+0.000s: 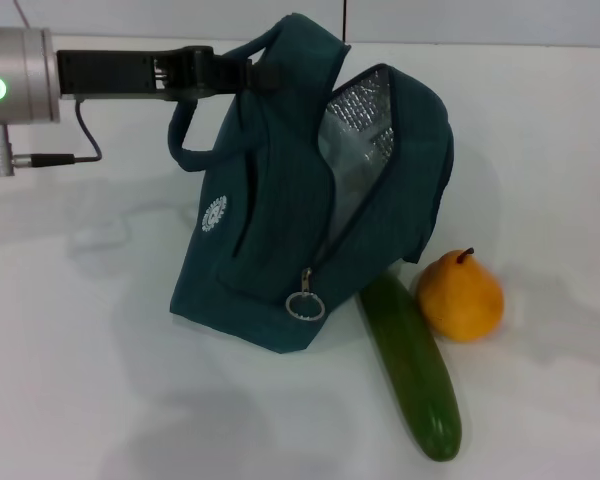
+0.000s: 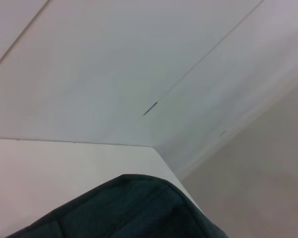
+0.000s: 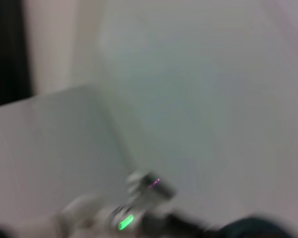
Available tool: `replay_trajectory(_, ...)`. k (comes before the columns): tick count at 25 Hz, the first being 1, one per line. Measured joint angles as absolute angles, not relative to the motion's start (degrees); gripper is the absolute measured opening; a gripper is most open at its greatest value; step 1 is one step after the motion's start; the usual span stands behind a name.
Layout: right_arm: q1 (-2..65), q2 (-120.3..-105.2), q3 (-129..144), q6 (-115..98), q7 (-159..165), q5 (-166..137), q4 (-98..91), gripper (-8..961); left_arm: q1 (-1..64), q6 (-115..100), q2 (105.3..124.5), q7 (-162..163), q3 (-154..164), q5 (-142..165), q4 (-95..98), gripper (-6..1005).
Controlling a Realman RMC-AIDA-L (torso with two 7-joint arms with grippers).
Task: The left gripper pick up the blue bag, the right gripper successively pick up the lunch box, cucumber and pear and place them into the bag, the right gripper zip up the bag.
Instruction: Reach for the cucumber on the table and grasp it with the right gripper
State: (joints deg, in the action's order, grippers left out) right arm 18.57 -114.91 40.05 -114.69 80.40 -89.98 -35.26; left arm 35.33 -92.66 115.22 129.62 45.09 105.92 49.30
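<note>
My left gripper (image 1: 242,76) pinches the side fabric of the blue bag (image 1: 280,230), holding it open on the table (image 1: 100,380); cucumber (image 1: 412,365) and pear (image 1: 461,295) lie beside it unpacked, zipper undone.

— What does the robot's left arm look like?

— A silver cylindrical wrist with a glowing green ring light. A small metal plug sticks out of it, and a thin dark cable loops from that to a flat black segment.

— And at its end?

— The left gripper (image 1: 242,76), a black claw with small metal fittings.

— Anything of the right arm?

— Only a dark sliver at the far right edge.
</note>
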Motion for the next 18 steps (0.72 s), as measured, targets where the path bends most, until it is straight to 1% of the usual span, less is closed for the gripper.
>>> replay_trajectory(4,18.5,-115.27,48.6,-117.0,92.8,-91.1,-50.1,612,35.4,-92.6,115.16,129.1,45.1,105.9,49.3,57)
replay_trajectory(8,20.4,-115.24,58.1,-114.2,105.9,-92.2,-59.6,613,35.4,-92.5,115.13,128.8,45.1,105.8,49.3,57)
replay_trajectory(12,24.3,-115.24,61.6,-111.6,118.5,-98.9,-65.2,614,35.4,-92.4,115.07,128.1,44.6,106.0,49.3,56)
replay_trajectory(18,33.7,-115.18,63.5,-110.6,136.7,-111.8,-66.6,615,35.3,-92.4,114.98,127.4,44.6,106.0,49.3,57)
